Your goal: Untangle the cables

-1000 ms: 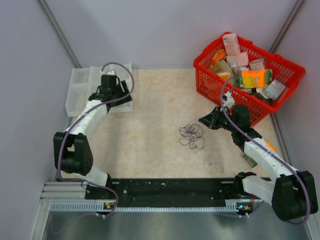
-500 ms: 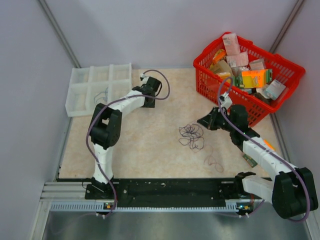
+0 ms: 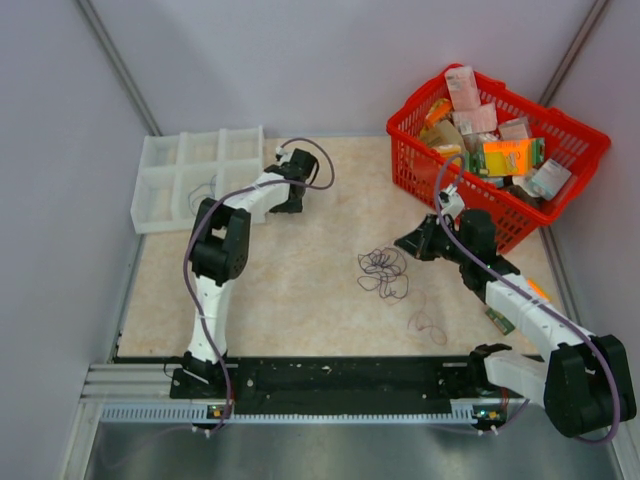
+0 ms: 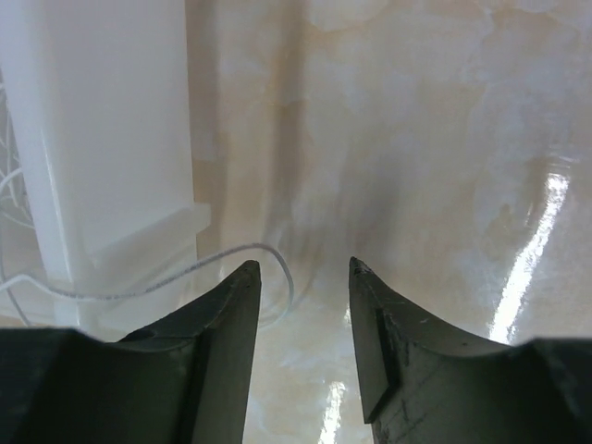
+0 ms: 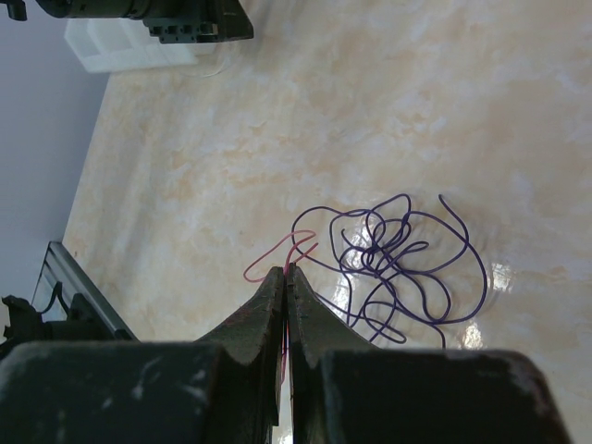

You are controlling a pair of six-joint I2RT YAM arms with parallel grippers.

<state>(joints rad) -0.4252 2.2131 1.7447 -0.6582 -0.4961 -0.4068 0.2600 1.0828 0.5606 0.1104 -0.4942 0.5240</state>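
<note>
Since the cables [image 5: 384, 245] look limp and featherlight, free ends suit best: right gripper [image 5: 287, 273] pinches a red strand [image 5: 262, 259], left gripper [image 4: 303, 268] gapes empty.

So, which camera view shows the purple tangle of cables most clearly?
The right wrist view: the purple tangle is large there, its loops distinct. The top external view shows only a small dark scribble mid-table. The left wrist view misses it, showing just a pale wire by the white tray.
</note>
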